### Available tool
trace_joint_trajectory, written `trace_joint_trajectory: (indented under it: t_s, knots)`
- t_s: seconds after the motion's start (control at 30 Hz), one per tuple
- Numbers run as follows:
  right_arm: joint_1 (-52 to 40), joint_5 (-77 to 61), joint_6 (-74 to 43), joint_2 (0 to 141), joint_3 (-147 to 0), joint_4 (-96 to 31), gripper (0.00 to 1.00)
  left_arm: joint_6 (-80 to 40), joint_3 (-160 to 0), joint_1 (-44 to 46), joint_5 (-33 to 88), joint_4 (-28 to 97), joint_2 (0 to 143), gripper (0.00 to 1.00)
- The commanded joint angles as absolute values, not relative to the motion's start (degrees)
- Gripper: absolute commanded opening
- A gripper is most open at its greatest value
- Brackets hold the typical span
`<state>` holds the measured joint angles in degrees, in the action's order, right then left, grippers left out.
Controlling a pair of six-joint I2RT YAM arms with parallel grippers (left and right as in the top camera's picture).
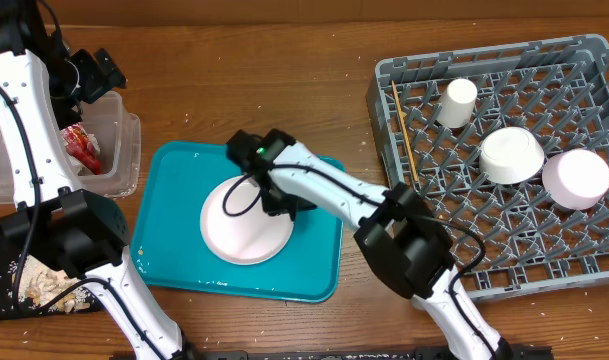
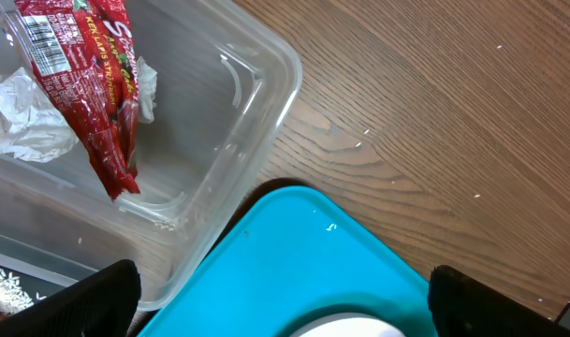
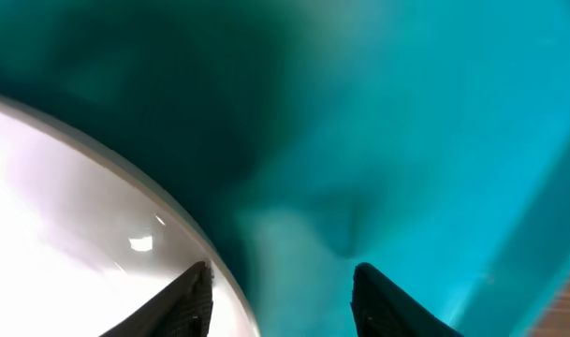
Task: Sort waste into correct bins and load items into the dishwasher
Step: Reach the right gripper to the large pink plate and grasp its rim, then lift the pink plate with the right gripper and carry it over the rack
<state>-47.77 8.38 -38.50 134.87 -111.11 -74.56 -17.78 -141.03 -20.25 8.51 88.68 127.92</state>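
The pale pink plate (image 1: 239, 228) lies on the teal serving tray (image 1: 174, 180). My right gripper (image 1: 281, 205) is open at the plate's right rim, with one finger over the plate (image 3: 60, 215) and the other over the teal tray (image 3: 406, 112); in the right wrist view the gripper (image 3: 280, 300) straddles the rim. My left gripper (image 1: 96, 72) is open and empty above the clear tub (image 1: 126, 150), which holds the red wrapper (image 2: 88, 75) and the white tissue (image 2: 22, 122). The grey dish rack (image 1: 584, 60) holds the white cup (image 1: 458, 100), white bowl (image 1: 511, 155), small dish (image 1: 576, 178) and chopsticks (image 1: 404, 135). The carrot is out of view.
The black tray (image 1: 4, 262) lies at the front left with pale scraps (image 1: 44, 282) on it; rice grains (image 2: 2, 281) show at its edge. The left arm's elbow hangs over it. The tub's corner (image 2: 256, 84) nearly touches the teal tray (image 2: 303, 262).
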Motion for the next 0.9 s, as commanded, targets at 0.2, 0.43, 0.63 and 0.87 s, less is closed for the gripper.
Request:
trace_joint_trajectory:
  t_s: [0.2, 0.43, 0.63, 0.87]
  knots:
    - [-45.5, 7.8, -40.5, 135.9, -112.7, -75.4, 0.25, -16.9, -141.8, -19.9, 8.1, 88.6, 127.4, 1.0]
    - [-43.5, 7.4, -40.6, 135.2, -117.3, -81.7, 0.04, -16.9, -141.8, -19.9, 8.1, 88.6, 127.4, 1.0]
    - [-33.9, 17.3, -40.0, 129.8, -135.3, -97.1, 0.04, -16.9, -141.8, -19.9, 8.1, 88.6, 127.4, 1.0]
    - [-20.1, 31.8, -31.9, 118.5, -137.0, -97.0, 0.04, -16.9, -141.8, -19.9, 8.1, 88.6, 127.4, 1.0]
